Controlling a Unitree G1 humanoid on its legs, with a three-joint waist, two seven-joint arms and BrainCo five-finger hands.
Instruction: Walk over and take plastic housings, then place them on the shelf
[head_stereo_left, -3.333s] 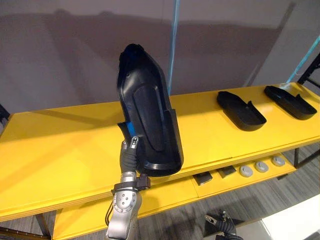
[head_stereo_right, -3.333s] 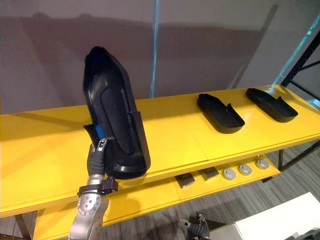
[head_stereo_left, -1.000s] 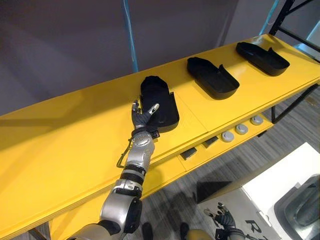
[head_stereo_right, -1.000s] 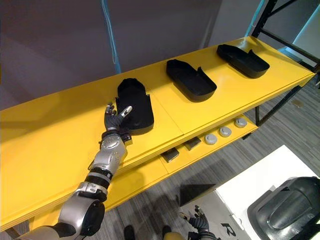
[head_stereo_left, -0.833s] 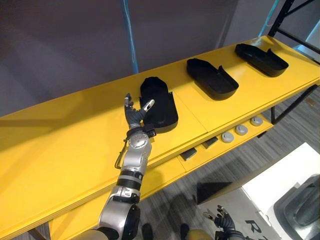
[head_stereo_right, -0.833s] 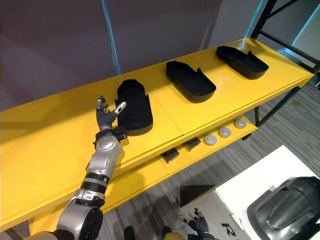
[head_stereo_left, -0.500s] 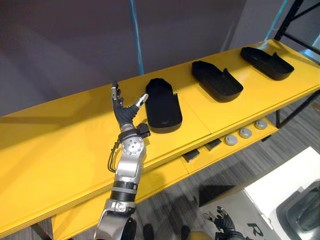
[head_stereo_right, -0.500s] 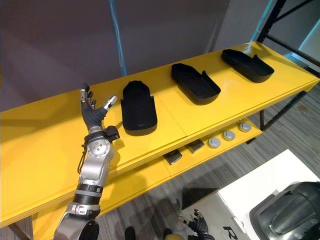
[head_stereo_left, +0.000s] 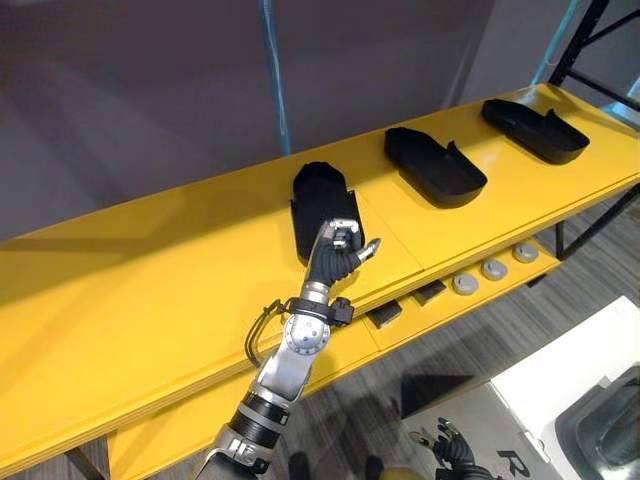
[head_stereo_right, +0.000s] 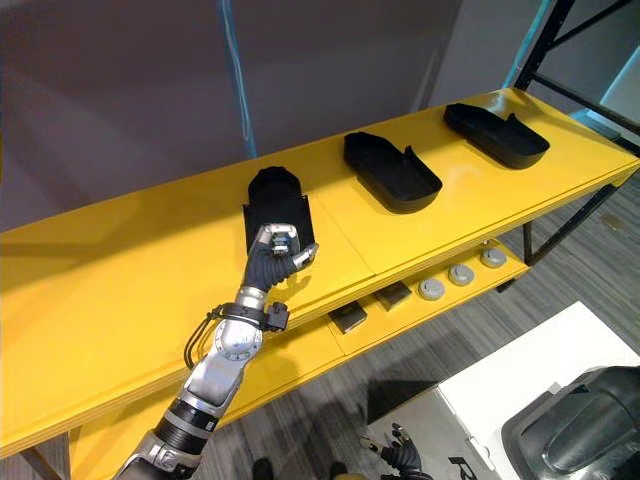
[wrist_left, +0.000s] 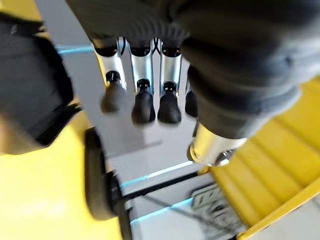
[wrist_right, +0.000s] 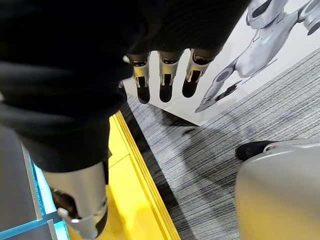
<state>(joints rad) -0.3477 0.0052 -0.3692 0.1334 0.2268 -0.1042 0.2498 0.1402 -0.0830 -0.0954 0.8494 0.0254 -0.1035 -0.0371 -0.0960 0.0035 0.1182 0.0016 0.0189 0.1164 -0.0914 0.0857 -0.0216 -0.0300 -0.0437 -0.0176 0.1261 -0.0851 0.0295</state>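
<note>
A: Left eye view: placing step looks done. Plastic housings (head_stereo_left: 435, 165) lying in a row on the yellow shelf (head_stereo_left: 150, 270), nearest housing (head_stereo_left: 320, 195) just past the left hand (head_stereo_left: 335, 258).
B: Hand state?
A: Curled into a loose fist, thumb out, nothing held. Same in the left wrist view. Overlaps the nearest housing's near end; contact unclear.
B: Other side?
A: Right hand (head_stereo_left: 452, 455) hanging low near the floor, fingers relaxed, empty.
B: Next?
A: Probably pull the left arm clear of the shelf, then walk off for another housing.
</note>
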